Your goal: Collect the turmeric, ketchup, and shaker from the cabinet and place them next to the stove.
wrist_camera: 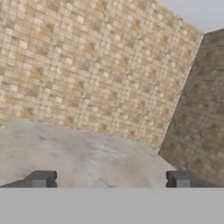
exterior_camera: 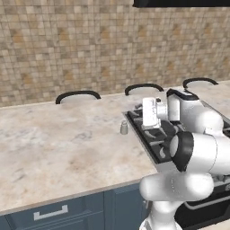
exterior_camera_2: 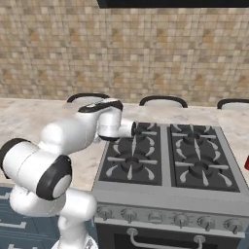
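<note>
A: Listing item one: the shaker (exterior_camera: 124, 128), small, pale grey, cylindrical with a rounded top. It stands upright on the marbled counter (exterior_camera: 58, 148), centre of the left base view, just beside the left edge of the stove (exterior_camera_2: 168, 160) and not on it.

B: Item two, the stove?

A: Black four-burner cooktop with grates on a steel range, a row of front knobs and an oven handle below. It takes the centre and right of the right base view; in the left base view it sits centre right, partly behind the arm.

B: Anything else on the counter?

A: A sliver of something red (exterior_camera_2: 247, 163) at the right edge of the right base view, beside the stove; too little shows to name it.

B: Arm pose?

A: Rising from the lower right of the left base view, elbow folded, forearm reaching toward the wall. The white hand (exterior_camera: 152, 112) hangs above the stove's left rear corner, right of and above the shaker, apart from it.

B: And the gripper (wrist_camera: 110, 179)?

A: Spread wide, nothing between the two dark fingertips (wrist_camera: 41, 179). The hand view looks over bare counter to the tiled wall (wrist_camera: 87, 65).
</note>
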Robot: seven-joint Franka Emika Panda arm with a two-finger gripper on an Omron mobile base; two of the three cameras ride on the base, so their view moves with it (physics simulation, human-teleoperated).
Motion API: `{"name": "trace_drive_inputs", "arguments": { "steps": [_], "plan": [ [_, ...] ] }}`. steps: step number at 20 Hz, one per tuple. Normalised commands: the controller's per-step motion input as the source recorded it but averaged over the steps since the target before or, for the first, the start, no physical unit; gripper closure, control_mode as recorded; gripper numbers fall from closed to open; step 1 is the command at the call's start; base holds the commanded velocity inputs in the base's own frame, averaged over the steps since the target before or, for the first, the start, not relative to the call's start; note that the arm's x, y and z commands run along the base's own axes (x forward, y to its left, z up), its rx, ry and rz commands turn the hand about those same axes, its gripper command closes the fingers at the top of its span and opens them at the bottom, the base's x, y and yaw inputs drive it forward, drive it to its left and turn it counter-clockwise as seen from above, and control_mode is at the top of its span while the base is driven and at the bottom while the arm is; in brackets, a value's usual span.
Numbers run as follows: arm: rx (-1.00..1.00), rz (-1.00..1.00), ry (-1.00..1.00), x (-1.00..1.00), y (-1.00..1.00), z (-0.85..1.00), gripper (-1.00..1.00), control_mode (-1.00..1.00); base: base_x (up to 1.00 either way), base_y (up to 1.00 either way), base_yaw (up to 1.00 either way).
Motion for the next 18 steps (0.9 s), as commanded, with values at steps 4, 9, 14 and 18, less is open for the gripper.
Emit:
{"name": "trace_drive_inputs", "arguments": {
  "steps": [4,9,14,18],
  "plan": [
    [0.0,-0.24,0.21,-0.65,0.0,0.69,-1.0,-1.0,0.0,0.0,0.0],
    [0.0,-0.26,0.25,-0.59,0.0,0.66,-1.0,-1.0,0.0,0.0,0.0],
    [-0.02,-0.31,0.3,-0.5,0.03,0.36,-1.0,-1.0,0.0,0.0,0.0],
    [-0.01,-0.36,0.37,-0.35,0.01,0.33,-1.0,-1.0,0.0,0.0,0.0]
  ]
}}
